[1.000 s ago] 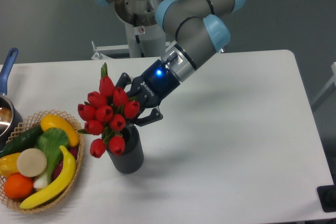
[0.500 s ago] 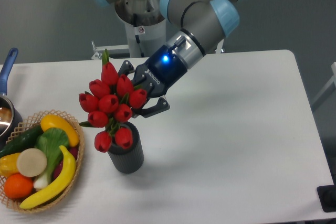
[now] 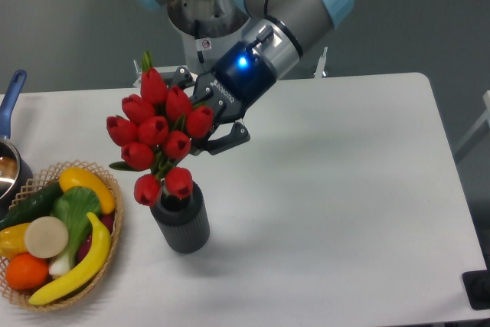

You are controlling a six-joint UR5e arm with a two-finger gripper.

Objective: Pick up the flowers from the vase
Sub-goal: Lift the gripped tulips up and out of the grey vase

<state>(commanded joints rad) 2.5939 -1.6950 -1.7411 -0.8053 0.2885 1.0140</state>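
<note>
Pincer (image 3: 200,122) was clamped on flowers (image 3: 157,132), fingers gripping the bunch from its right side behind the buds. Over the last second arm and bunch rose and shifted a bit left; buds that earlier sat low over the vase (image 3: 182,218) mouth stood higher, only the two lowest buds near the rim. Stems looked mostly drawn out, though whether the tips had cleared the mouth could not be told. Vase stayed upright in the same spot on bench (image 3: 344,189), not dragged along. Judgement: lift was well under way, grip held, a little more upward travel needed to free the stems. Risk: lower buds or leaves catching the rim and tipping the vase. Basket (image 3: 103,262) of fruit sat just left, pot (image 3: 9,151) at the left edge, both untouched.
</note>
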